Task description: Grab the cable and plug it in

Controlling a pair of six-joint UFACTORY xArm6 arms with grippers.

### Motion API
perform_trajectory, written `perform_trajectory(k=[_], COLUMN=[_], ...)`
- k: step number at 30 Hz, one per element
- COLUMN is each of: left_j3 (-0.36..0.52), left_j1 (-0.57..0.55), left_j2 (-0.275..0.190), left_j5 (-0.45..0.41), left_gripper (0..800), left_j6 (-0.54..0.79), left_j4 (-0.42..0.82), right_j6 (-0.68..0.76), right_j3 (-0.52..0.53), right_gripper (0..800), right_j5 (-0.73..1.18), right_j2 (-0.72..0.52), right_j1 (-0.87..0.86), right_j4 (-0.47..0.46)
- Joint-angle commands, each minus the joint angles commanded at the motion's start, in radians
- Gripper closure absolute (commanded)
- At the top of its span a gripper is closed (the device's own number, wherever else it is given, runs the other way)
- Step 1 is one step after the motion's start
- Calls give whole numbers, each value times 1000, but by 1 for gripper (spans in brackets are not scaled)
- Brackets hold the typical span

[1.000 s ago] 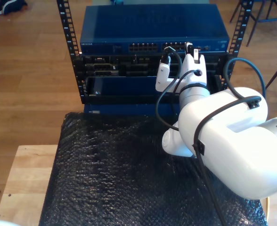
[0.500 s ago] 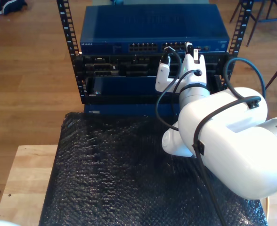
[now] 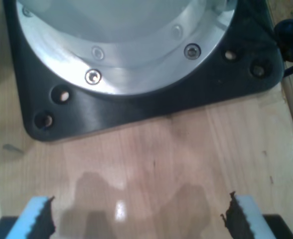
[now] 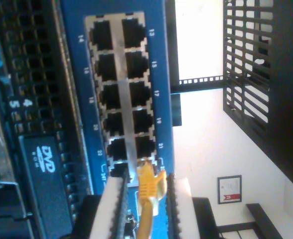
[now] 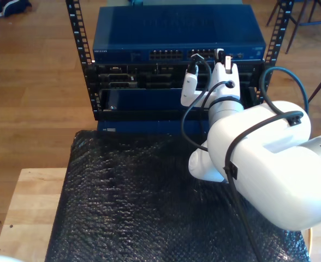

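Here my second gripper [image 4: 144, 199] pinches the cable [image 4: 147, 191], its plug just at the blue switch [image 4: 116, 99] ports; my first gripper [image 3: 136, 219] hangs spread above the wooden table [image 3: 151, 159].

Yellow cable [image 4: 146, 199], blue switch [image 5: 177, 33]
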Motion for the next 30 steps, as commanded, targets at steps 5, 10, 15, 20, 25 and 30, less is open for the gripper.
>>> perform_trajectory(k=[5,10,15,20,25,30], left_j3=[0,0,0,0,0,0], left_j1=[0,0,0,0,0,0], left_j2=[0,0,0,0,0,0], left_j5=[0,0,0,0,0,0], left_gripper=[0,0,0,0,0,0], left_j6=[0,0,0,0,0,0], left_j4=[-2,-2,-2,-2,-2,-2], right_j6=[0,0,2,2,2,2], right_j3=[17,26,58,117,141,144], right_gripper=[543,536,483,460,408,381], right_j5=[3,31,48,86,160,219], right_j2=[-8,-37,-80,-135,-175,-203], right_j1=[0,2,3,5,3,2], right_j4=[0,0,-2,-2,-2,-2])
